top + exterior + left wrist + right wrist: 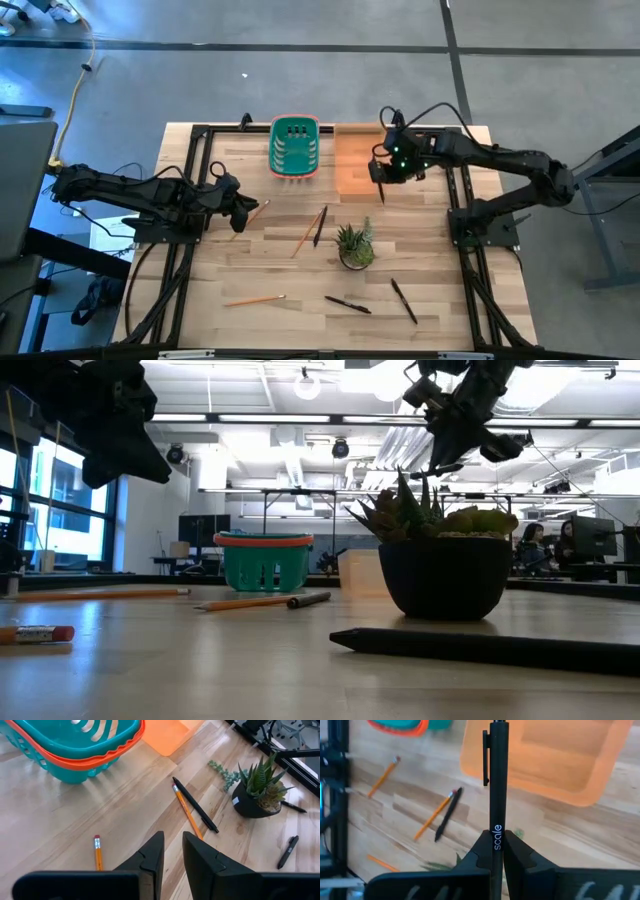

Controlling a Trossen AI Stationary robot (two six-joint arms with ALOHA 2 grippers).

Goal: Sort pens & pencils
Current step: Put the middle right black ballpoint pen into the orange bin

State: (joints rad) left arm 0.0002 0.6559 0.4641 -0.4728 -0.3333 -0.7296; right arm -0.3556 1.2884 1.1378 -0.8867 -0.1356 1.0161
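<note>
1. A slim black pen with a pocket clip (494, 780) is clamped between the fingers of the right tool (494, 851), gripped near its middle so it juts out on both sides. In the high view it hangs from that tool at the upper right of the frame, over the near edge of the flat translucent orange tray (357, 160). Held this way, the pen looks ready to be let go into the tray, which I judge to be the pens' bin.

2. The other black pens lie loose on the pale wooden bench (260, 270): one at centre (320, 227) touching an orange-tan wooden pencil (306, 234), and two at the lower right (347, 304) (404, 300).

3. More pencils lie at the lower left (255, 299) and just beside the left tool (243, 213), where a pink-erasered one (97, 851) shows close to its fingers.

4. The left tool hovers at middle left with its fingers only slightly parted and nothing between them, probably lining up on that nearby pencil.

5. The teal slatted basket with an orange rim (294, 146) at top centre likely takes the pencils.

6. A small green succulent in a dark pot (355, 246) stands among the loose sticks, an obstacle to reach around.
</note>
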